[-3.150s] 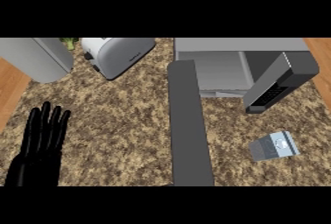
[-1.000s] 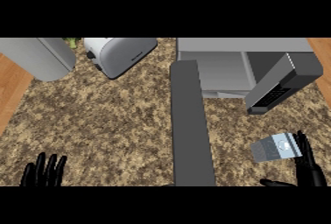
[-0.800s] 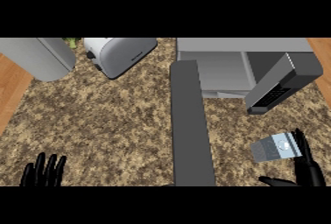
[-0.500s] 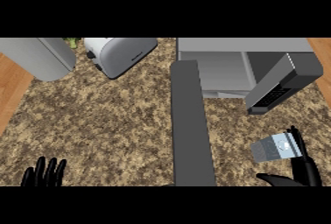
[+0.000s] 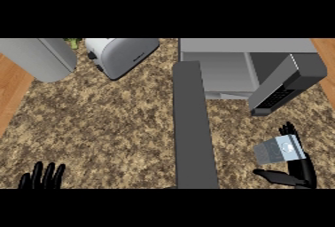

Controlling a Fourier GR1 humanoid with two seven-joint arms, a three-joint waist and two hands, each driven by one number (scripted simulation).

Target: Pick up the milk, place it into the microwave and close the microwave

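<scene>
Counter: speckled granite worktop (image 5: 118, 128) with wooden floor showing at both sides; a toaster (image 5: 121, 53) stands at the far edge.
Right hand: right hand (image 5: 297, 170) has its fingers (image 5: 288, 131) straight and reaching along the far right side of the milk carton (image 5: 280, 150), the thumb (image 5: 274, 176) spread wide on the near side; nothing is curled round the carton yet.
Milk: lies on the counter, right of the long grey bar (image 5: 193, 128), just below the microwave's control panel.
Change: a second ago the fingers were just right of the carton; now the carton sits between fingers and thumb, so the grasp looks ready to shut.
Earlier: the left hand (image 5: 42, 177) filled the lower left; now only spread fingertips show.
Microwave: microwave (image 5: 229, 66) cavity is open and waiting.
</scene>
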